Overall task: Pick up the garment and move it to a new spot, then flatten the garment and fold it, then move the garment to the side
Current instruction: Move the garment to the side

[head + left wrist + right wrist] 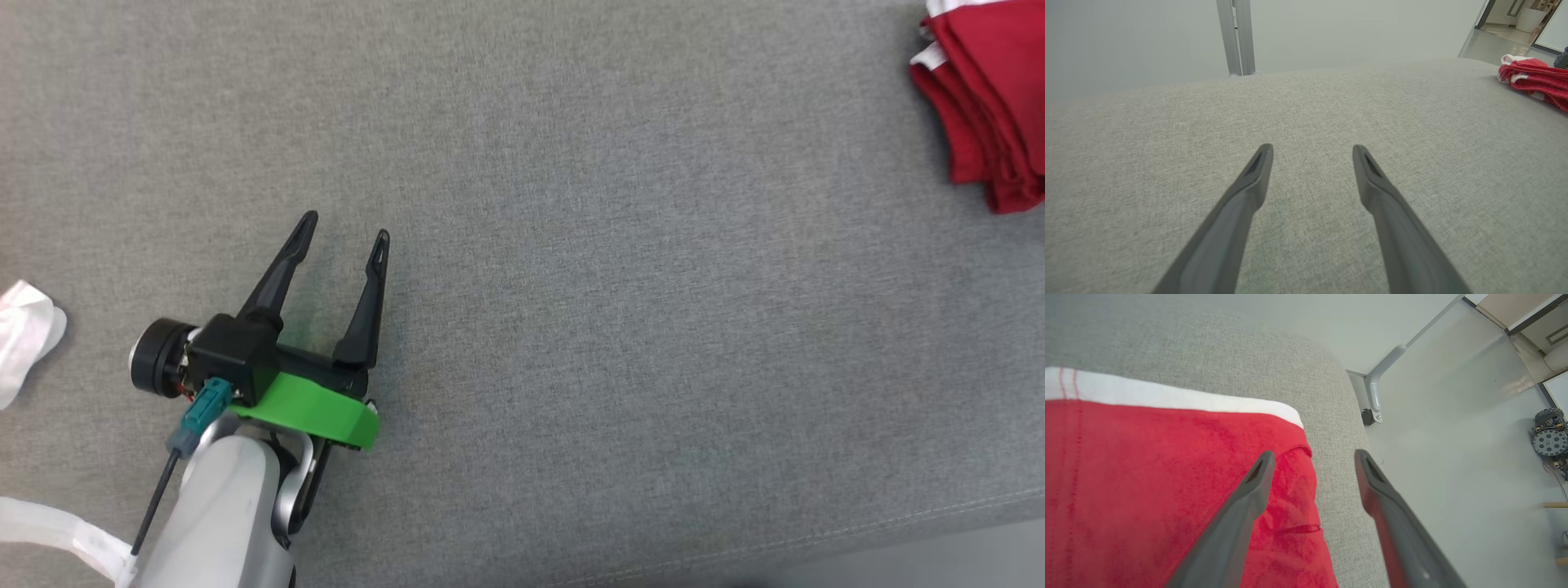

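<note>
While the left claw (346, 229) sits low over the grey tabletop (612, 286) with its fingers spread wide and nothing between them, the folded red garment (988, 106) with white trim lies well apart from it, at the far right of the head view. The right claw (1313, 454) hangs over the garment's edge by the tabletop's rim, fingers likewise wide apart and gripping nothing, one against the red cloth, the other against the rim.

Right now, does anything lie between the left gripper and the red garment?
Nothing visible does: bare grey cushion runs from the left gripper to the garment, far right.
</note>
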